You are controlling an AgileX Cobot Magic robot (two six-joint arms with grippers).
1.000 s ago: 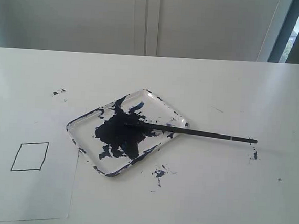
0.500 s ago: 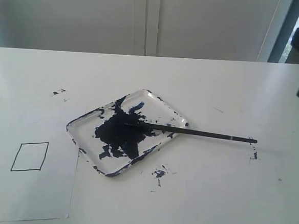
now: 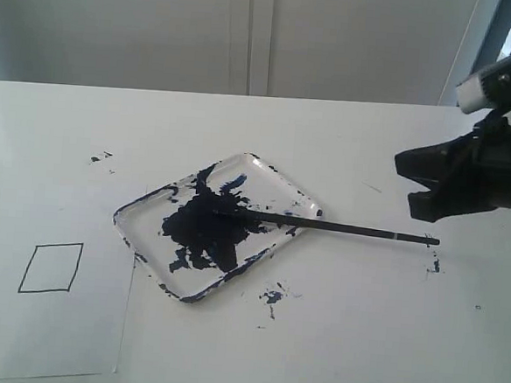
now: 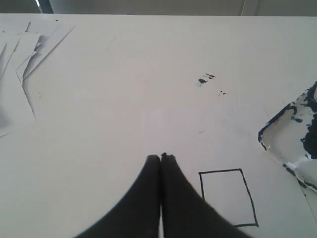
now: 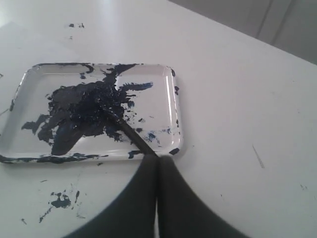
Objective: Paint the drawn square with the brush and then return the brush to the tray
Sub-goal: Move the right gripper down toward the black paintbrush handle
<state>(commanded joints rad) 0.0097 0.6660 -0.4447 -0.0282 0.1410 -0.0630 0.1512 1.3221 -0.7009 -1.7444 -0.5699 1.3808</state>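
swinging my right gripper (image 3: 405, 180) in from the right edge, fingers pressed together, empty. brush (image 3: 341, 226) lies tip in tray (image 3: 130, 227), handle poking right. drawn square (image 3: 51, 267) lower left unpainted, so pickup looks next.

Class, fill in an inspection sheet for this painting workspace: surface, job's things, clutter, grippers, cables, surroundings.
Surface: white table with a white paper sheet lying on it.
Job's things: thin black-outlined drawn square on the sheet, inside unpainted; long thin black brush, tip in the paint, handle on the table; clear rounded-corner plastic tray, smeared blue-black.
Clutter: dark paint splatters on the table; loose white sheets in the left wrist view.
Grippers: left gripper shut, empty, beside the square; right gripper shut, empty, by the brush handle.
Cables: nothing seen.
Surroundings: pale wall panels behind the table.
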